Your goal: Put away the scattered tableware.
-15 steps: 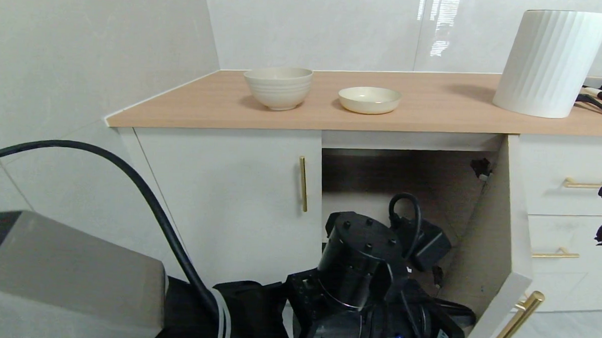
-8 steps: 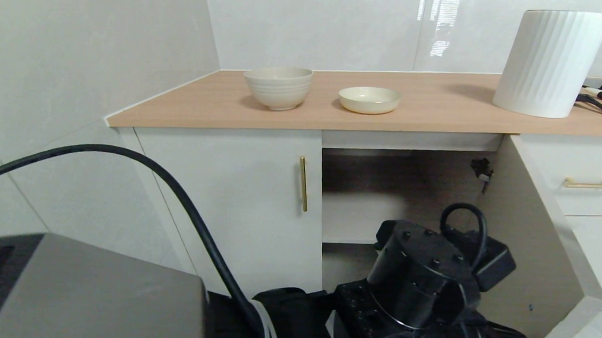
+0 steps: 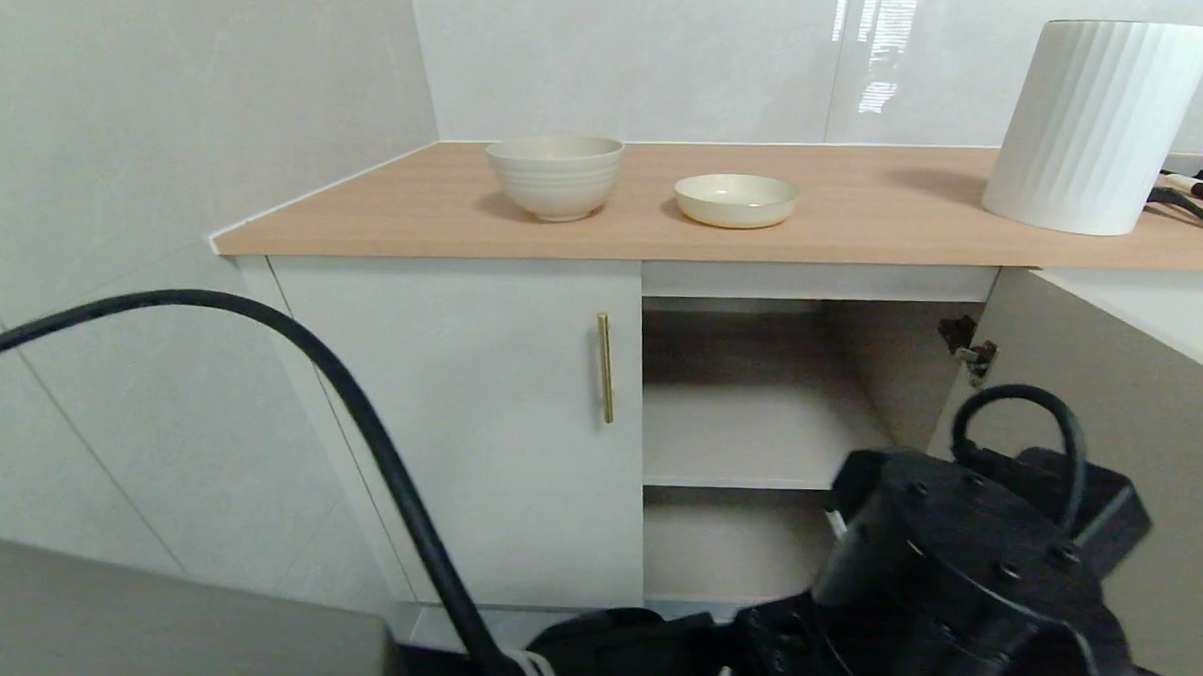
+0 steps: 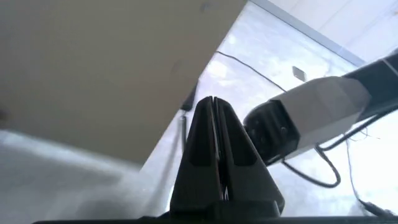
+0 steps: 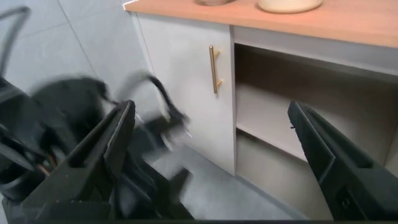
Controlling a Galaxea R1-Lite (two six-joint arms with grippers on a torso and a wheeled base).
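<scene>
Ribbed bowl (image 3: 554,176) and the shallow dish (image 3: 736,200) sit side by side on the desk (image 3: 895,233), the dish right above the open cabinet (image 3: 748,433). Left end effector (image 4: 212,109) is pinched together, right end effector (image 5: 210,109) is spread wide facing the cabinet.

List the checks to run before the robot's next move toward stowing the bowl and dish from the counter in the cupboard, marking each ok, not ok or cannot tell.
1. Cupboard door swung open: ok.
2. Shelf exposed behind it: ok.
3. Bowl upright on counter, apart from dish: ok.
4. Right tool open, holding nothing: ok.
5. Left tool open for grasping: not ok, shut.
</scene>
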